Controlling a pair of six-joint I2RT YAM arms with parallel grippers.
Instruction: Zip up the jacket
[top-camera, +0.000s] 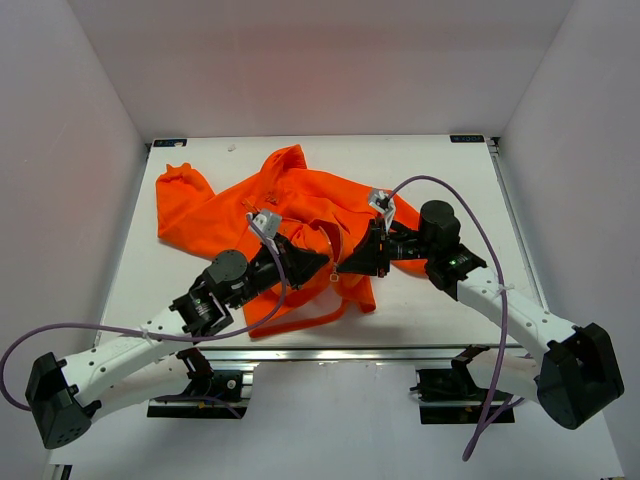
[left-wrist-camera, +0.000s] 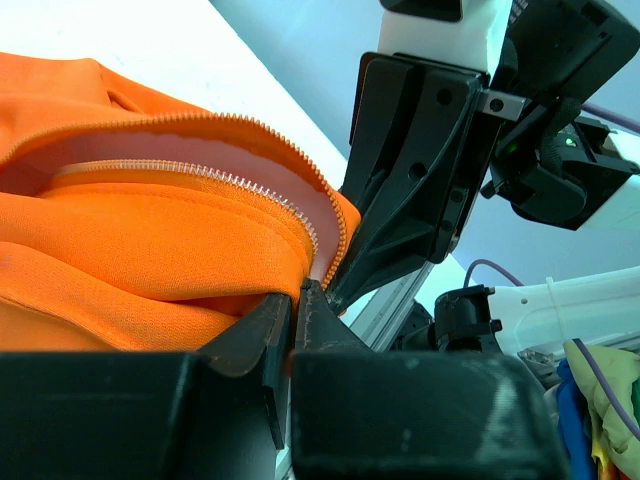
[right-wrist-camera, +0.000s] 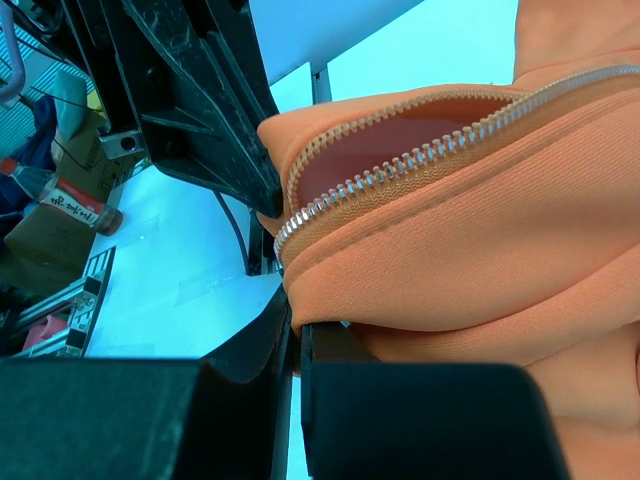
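White table (top-camera: 450, 300): the orange jacket (top-camera: 300, 205) lies crumpled across its middle and left, one sleeve (top-camera: 180, 195) toward the far-left corner. At the jacket's open zipper the left gripper (top-camera: 322, 262) and right gripper (top-camera: 347, 268) meet almost tip to tip, each pressed together and pinching orange fabric. The zipper (right-wrist-camera: 420, 155) is unjoined, its two tooth rows apart and converging just beside the fingers.

Matt orange cloth jacket (top-camera: 300, 205), shiny metal zipper (right-wrist-camera: 420, 160), matt black plastic jaws.
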